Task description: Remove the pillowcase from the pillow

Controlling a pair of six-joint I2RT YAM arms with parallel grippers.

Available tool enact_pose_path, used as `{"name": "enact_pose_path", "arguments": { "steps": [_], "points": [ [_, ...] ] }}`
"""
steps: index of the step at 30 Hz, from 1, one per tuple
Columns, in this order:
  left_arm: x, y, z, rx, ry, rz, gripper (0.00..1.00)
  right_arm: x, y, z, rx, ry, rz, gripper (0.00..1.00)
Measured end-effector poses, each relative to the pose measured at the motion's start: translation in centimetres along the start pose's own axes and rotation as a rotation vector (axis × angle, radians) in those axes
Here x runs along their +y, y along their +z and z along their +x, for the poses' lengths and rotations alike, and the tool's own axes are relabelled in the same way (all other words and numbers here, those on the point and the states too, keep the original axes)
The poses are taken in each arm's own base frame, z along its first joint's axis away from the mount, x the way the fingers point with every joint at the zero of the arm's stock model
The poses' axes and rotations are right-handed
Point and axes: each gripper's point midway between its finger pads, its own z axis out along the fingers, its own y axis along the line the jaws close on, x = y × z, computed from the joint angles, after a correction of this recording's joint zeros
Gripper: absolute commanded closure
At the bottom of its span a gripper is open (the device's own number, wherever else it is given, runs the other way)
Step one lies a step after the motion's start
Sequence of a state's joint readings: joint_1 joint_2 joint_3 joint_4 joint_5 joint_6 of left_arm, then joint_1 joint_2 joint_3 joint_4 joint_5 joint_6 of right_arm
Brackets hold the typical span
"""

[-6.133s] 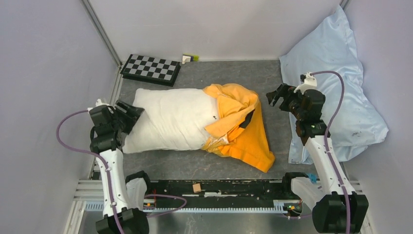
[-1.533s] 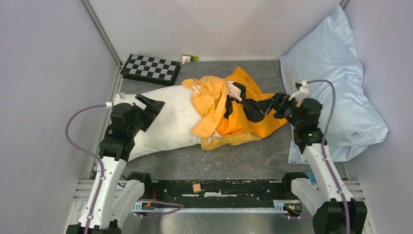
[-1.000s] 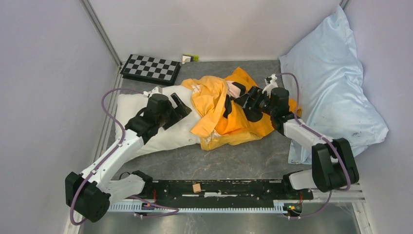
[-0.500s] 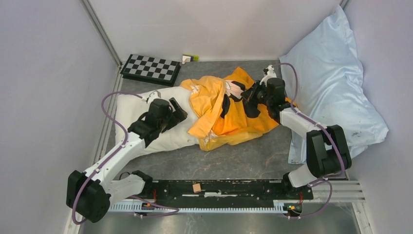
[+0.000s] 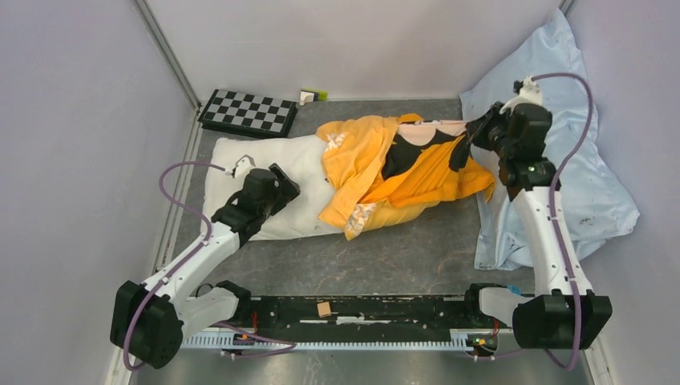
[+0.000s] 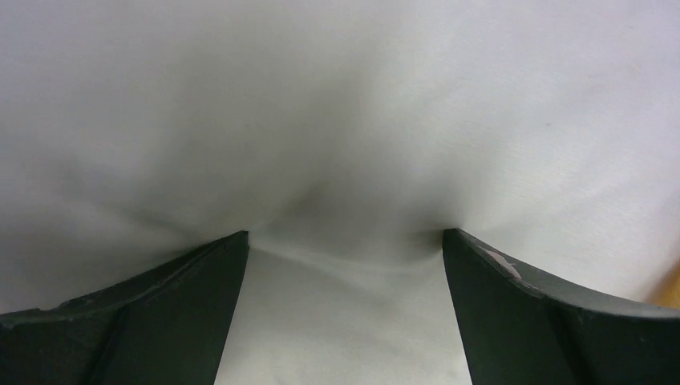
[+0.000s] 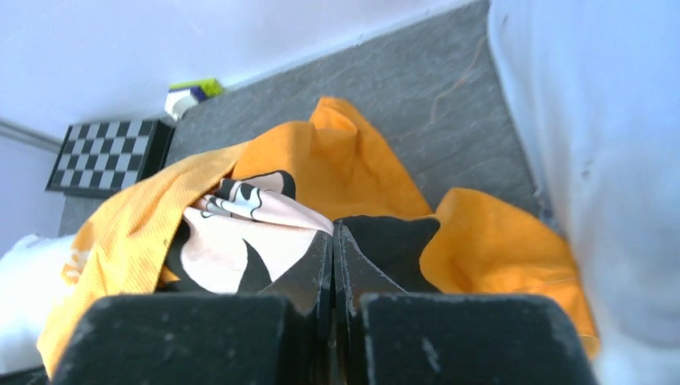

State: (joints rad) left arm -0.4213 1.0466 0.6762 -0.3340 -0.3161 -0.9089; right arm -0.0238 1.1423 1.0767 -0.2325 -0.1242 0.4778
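The white pillow (image 5: pixel 265 172) lies at the left of the table, its right end still inside the orange pillowcase (image 5: pixel 417 172). My left gripper (image 5: pixel 279 183) is open, both fingertips pressed down into the pillow (image 6: pixel 337 120), which fills the left wrist view. My right gripper (image 5: pixel 471 135) is shut on the pillowcase's far right edge and holds it lifted and stretched toward the right. In the right wrist view the jaws (image 7: pixel 333 231) meet at the black and cream print of the pillowcase (image 7: pixel 353 160).
A chessboard (image 5: pixel 248 114) lies at the back left, with a small white and green block (image 5: pixel 313 95) beside it. A large pale blue pillow (image 5: pixel 561 152) leans in the right corner, just behind my right arm. Walls close in on three sides.
My right gripper shut on the pillowcase and pulled right and up, stretching the orange fabric out along the pillow. My left gripper stayed open, pressing on the pillow.
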Motion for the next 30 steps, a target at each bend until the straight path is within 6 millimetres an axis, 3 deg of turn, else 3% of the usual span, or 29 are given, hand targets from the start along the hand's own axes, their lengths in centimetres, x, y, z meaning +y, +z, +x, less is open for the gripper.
{"name": "enact_pose_path", "arguments": {
  "steps": [5,9,16,22,26,30],
  "points": [
    [-0.1,1.3,0.1,-0.017,-0.052,0.005,0.0,1.0,-2.7,-7.7,-0.078,-0.034,0.079,1.0],
    [-0.6,2.6,0.0,-0.028,-0.078,0.02,0.0,2.6,-5.3,-11.8,-0.154,-0.034,0.077,1.0],
    [-0.8,4.6,-0.2,-0.02,-0.117,0.038,0.01,3.8,-7.4,-14.7,-0.171,-0.021,0.095,1.0],
    [-0.9,5.0,-1.0,-0.014,-0.155,0.063,0.1,2.8,-9.4,-17.6,-0.266,-0.014,0.199,1.0],
    [-0.3,5.3,-0.9,0.009,-0.174,0.064,0.14,1.4,-12.3,-18.4,-0.391,-0.001,0.265,1.0],
    [0.3,5.5,-0.8,0.018,-0.183,0.056,0.15,0.2,-17.0,-20.9,-0.589,0.021,0.338,1.0]
  ]
}}
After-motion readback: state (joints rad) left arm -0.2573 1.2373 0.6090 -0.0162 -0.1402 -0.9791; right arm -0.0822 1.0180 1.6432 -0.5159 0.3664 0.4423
